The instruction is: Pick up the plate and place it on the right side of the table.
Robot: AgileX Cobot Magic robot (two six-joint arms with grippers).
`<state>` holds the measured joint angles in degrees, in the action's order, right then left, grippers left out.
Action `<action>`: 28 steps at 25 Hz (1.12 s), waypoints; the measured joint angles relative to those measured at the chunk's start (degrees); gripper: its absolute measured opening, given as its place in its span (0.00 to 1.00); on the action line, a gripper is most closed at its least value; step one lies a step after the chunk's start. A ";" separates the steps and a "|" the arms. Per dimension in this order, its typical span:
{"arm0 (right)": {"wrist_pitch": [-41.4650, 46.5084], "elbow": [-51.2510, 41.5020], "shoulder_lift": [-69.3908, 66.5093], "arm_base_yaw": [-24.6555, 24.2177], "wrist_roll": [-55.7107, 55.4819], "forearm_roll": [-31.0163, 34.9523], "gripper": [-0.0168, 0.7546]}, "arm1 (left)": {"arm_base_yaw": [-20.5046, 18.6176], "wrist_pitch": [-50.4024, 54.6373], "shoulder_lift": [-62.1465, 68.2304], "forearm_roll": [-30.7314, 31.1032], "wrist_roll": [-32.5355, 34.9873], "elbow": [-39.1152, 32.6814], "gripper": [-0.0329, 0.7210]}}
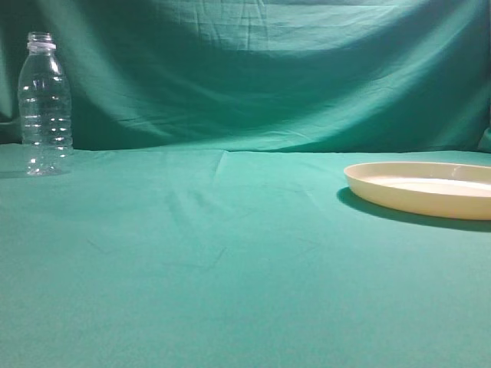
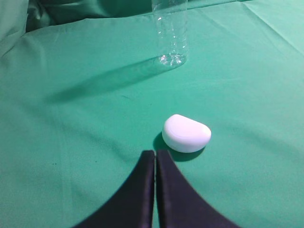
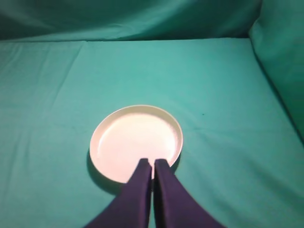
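- Wide, shallow cream-yellow plastic plate [image 1: 430, 188] with raised rim, flat on the wrinkled teal-green cloth table [image 1: 230, 268], far right in the exterior view, right edge cut off by the frame.
- From the right wrist view, same plate [image 3: 135, 140] seen whole, round, nothing lying in it, shadow falling to its left and near side.
- Right gripper [image 3: 152, 164] above the near rim of the plate, dark fingers pressed together, clenched on nothing; contact with the plate impossible to tell.
- Over on the left: clear ribbed plastic bottle [image 1: 44, 103] upright, near the creased green cloth backdrop [image 1: 268, 69], well apart from the plate.
- Left wrist view: bottle base [image 2: 171, 35] standing on the cloth, long shadow stretching leftward.
- Small white rounded lump [image 2: 186, 133] lying on the cloth between bottle and left gripper [image 2: 155, 154].
- Left gripper clenched too, black fingers touching, empty, just beside the white lump, apart from it.
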<state>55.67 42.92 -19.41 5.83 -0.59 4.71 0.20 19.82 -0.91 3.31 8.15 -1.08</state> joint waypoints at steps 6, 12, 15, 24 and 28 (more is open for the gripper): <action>-9.91 -10.15 4.78 0.00 0.00 -5.84 0.02 | 0.00 0.00 0.00 0.00 0.00 0.00 0.04; -26.10 -27.00 16.41 0.10 0.00 -7.29 0.02 | 0.00 0.00 0.00 0.00 0.00 0.00 0.04; -29.88 -33.78 19.79 0.10 0.00 -7.29 0.02 | 0.00 0.00 0.00 0.00 0.00 0.00 0.04; -32.31 -44.19 20.04 0.10 -1.76 -7.31 0.02 | 0.00 0.00 0.00 0.00 0.00 0.00 0.04; -32.49 -44.19 20.04 0.10 -3.20 -7.41 0.02 | 0.00 0.00 0.00 0.00 0.00 0.00 0.04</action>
<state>23.19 -1.27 0.63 5.93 -3.79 -2.70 0.20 19.82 -0.91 3.31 8.15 -1.08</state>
